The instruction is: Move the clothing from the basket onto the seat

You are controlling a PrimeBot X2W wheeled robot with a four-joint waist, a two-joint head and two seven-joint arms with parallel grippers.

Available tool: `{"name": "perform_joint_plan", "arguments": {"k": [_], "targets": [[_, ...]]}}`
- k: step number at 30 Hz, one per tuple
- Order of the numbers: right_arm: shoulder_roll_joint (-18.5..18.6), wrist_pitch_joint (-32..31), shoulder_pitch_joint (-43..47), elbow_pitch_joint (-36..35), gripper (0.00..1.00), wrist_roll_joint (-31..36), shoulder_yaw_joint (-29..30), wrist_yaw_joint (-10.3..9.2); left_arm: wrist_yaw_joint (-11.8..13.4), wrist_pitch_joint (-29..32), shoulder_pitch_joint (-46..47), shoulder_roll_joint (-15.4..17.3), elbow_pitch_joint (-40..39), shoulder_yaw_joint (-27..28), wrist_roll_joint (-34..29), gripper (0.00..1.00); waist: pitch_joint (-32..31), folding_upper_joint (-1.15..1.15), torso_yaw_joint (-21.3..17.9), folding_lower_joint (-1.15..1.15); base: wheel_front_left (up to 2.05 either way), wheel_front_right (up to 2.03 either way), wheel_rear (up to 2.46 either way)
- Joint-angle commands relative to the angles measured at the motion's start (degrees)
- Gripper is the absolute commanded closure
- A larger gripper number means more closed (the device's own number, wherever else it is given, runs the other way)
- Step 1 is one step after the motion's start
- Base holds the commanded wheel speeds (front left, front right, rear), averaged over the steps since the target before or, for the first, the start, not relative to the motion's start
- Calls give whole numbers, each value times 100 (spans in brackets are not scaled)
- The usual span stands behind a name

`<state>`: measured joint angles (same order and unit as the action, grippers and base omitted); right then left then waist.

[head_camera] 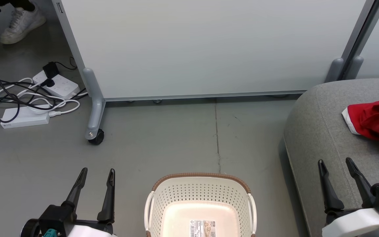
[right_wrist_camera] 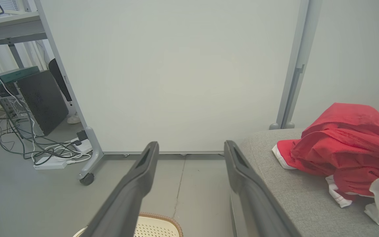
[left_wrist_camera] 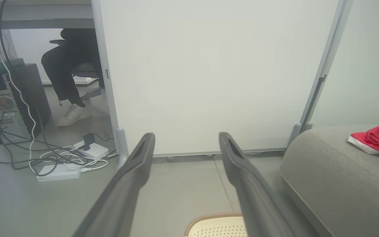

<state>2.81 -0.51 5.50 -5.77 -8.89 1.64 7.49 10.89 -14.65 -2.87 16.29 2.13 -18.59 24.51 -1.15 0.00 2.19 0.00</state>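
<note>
The left hand (head_camera: 97, 171) and right hand (head_camera: 335, 161) are hovering spread and empty beside the near basket (head_camera: 201, 176), its floor showing bare. Farther right, the clothing (head_camera: 377, 120) is lying heaped on the seat (head_camera: 317, 131), looking light and limp, best pinched at a raised fold.

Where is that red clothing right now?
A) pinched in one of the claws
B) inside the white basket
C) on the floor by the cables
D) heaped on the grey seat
D: the red clothing lies heaped on the grey seat, while the visible floor of the basket holds just a barcode label.
</note>
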Motion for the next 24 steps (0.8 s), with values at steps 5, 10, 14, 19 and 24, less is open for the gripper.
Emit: {"name": "perform_joint_plan", "arguments": {"k": [5, 10, 14, 19, 24], "targets": [[25, -4, 80, -50, 0, 35, 19, 1, -7, 22, 60, 52, 64, 1, 2, 0, 15, 0, -11, 0, 0, 0, 0], [25, 18, 89, -53, 0, -1, 13, 1, 35, 53, 77, 53, 108, 10, 29, 0, 19, 0, -20, 0, 0, 0, 0], [25, 22, 85, -55, 0, -22, 9, 1, 56, 67, 84, 52, 120, 3, 62, 0, 24, 0, -21, 0, 0, 0, 0], [24, 28, 94, -63, 0, -27, 19, 1, 74, 57, 81, 27, 160, 1, 87, 0, 28, 0, -14, 0, 0, 0, 0], [24, 12, 78, -66, 0, -59, 10, 1, 77, 38, 102, 16, 216, 5, 109, 0, 40, 0, -11, 0, 0, 0, 0]]}}
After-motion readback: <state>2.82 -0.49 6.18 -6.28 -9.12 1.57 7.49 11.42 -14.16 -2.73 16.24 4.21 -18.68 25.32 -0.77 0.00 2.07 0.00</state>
